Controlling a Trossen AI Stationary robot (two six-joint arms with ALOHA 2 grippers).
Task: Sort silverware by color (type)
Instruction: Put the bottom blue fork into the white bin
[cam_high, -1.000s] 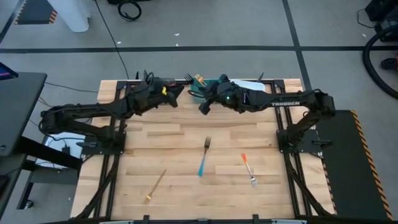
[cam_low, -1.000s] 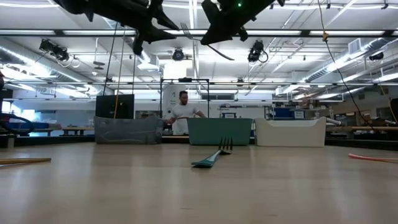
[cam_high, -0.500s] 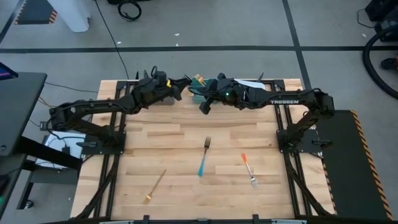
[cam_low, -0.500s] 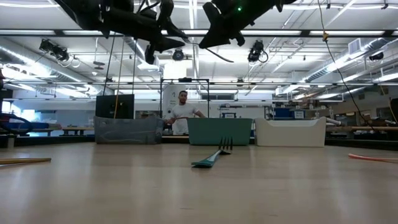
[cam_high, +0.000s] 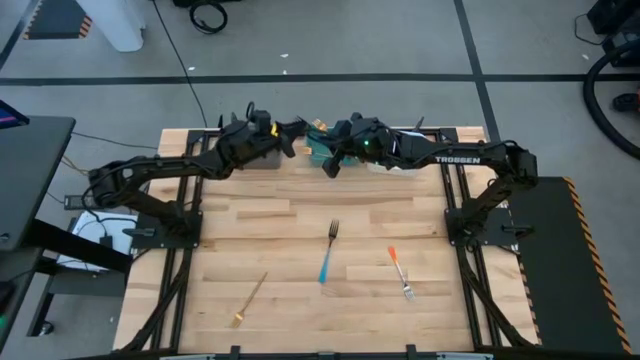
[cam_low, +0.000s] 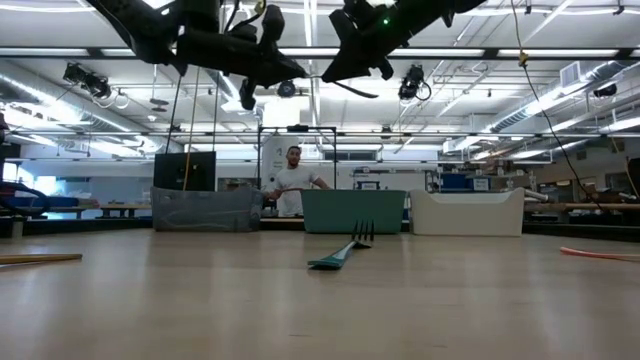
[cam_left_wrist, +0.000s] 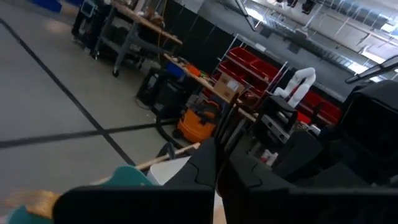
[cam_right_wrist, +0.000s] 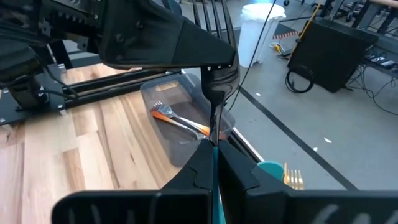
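1. The right gripper (cam_right_wrist: 214, 146) is hanging above the far edge of the table (cam_high: 300, 220), at upper centre of the high view, and its fingers are closing tight on the handle of a raised fork (cam_right_wrist: 214, 18).
2. The left gripper (cam_right_wrist: 217, 74) is meeting it from the left of the high view. Its jaws are also clamping the head of the raised fork, at the tines.
3. The raised fork is being held in the air by both grippers at once, clear of the table. Its tines are pointing past the left gripper, and a thin teal strip is showing between the right gripper's fingers.
4. Three bins are sitting along the table's far edge: a grey bin (cam_right_wrist: 180, 118) with orange-handled forks (cam_right_wrist: 177, 121) in it, a teal bin (cam_low: 353, 211) in the middle, and a white bin (cam_low: 467, 213).
5. Three forks are lying apart on the wood in the lower half of the high view: a gold fork (cam_high: 250, 298) at lower left, a blue fork (cam_high: 328, 252) in the centre, and an orange fork (cam_high: 400, 272) to its right.
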